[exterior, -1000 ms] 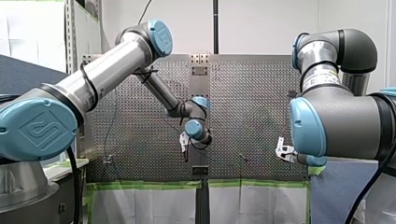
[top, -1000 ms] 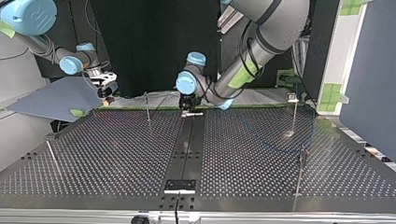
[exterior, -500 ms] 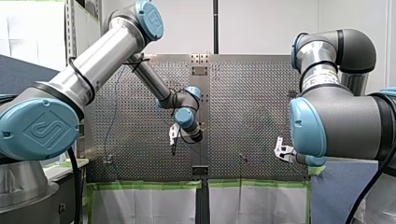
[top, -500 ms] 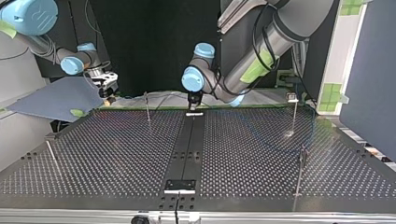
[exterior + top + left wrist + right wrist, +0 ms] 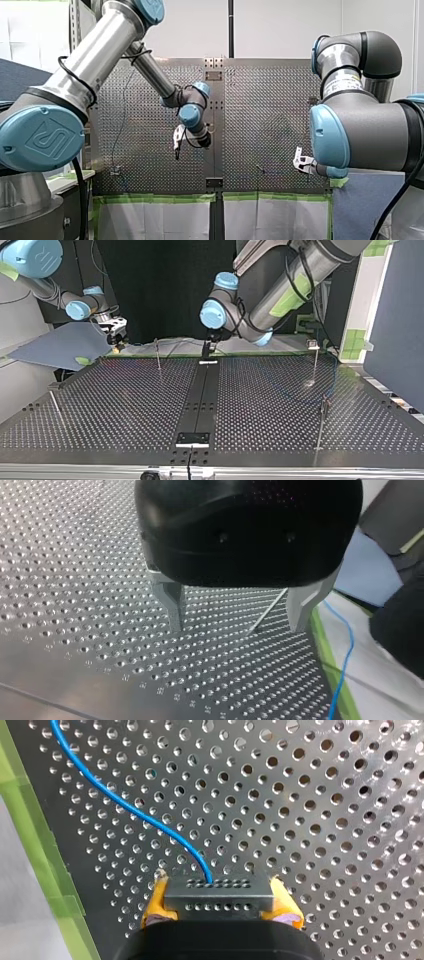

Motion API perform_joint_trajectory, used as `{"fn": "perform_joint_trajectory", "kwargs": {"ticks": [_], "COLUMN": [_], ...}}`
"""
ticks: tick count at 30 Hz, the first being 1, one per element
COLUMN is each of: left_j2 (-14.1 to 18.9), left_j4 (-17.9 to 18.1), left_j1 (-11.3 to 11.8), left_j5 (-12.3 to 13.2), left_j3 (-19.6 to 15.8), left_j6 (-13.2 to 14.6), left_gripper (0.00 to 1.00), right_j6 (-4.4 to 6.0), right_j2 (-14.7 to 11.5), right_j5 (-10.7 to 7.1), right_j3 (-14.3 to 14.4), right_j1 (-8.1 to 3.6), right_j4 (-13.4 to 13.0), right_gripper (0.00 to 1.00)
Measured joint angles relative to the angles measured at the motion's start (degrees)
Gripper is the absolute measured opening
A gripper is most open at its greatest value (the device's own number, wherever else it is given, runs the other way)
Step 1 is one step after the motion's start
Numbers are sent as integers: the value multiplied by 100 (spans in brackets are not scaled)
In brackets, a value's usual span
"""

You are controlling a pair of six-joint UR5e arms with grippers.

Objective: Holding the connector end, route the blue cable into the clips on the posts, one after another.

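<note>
Where the bench [image 5: 125,405] carries thin posts [image 5: 158,354] well apart, these are the likely snags. The blue cable [image 5: 125,805], judged light and limp, trails over the bench from the connector [image 5: 218,895]. That is the proper hold, and it is clamped in my right jaws at the top view's far left. My left jaws stand open and empty.

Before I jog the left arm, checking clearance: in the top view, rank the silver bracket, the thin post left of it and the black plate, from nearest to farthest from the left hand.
From my left hand:
1. Silver bracket, just below it.
2. Thin post, toward the view's left.
3. Black plate, at the table's near edge.
</note>
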Motion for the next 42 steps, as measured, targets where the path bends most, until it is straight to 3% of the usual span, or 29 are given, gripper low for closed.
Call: {"fn": "perform_joint_trajectory", "kwargs": {"ticks": [6, 13, 19, 26, 31, 42], "left_j2": [344, 740, 1039, 1414, 1701, 2219], "left_j4": [-156, -43, 206, 578, 862, 1459], "left_j1": [-48, -102, -109, -122, -131, -195], "left_j5": [18, -6, -9, -34, -229, -809], "left_j3": [-344, -740, -1038, -1414, -1700, -2295], "left_j6": [298, 363, 215, -146, -239, 50], "left_gripper": [100, 100, 100, 100, 100, 100], "right_j6": [4, 7, 7, 9, 9, 34], "right_j2": [0, 0, 0, 0, 0, 1], "right_j5": [-23, -25, -25, -25, -26, -26], "right_j3": [0, -1, 0, 0, -1, 0], "right_j1": [10, 20, 36, 47, 51, 54], "right_j4": [-1, -8, -10, -23, -24, -37], "right_gripper": [0, 0, 0, 0, 0, 0]}}
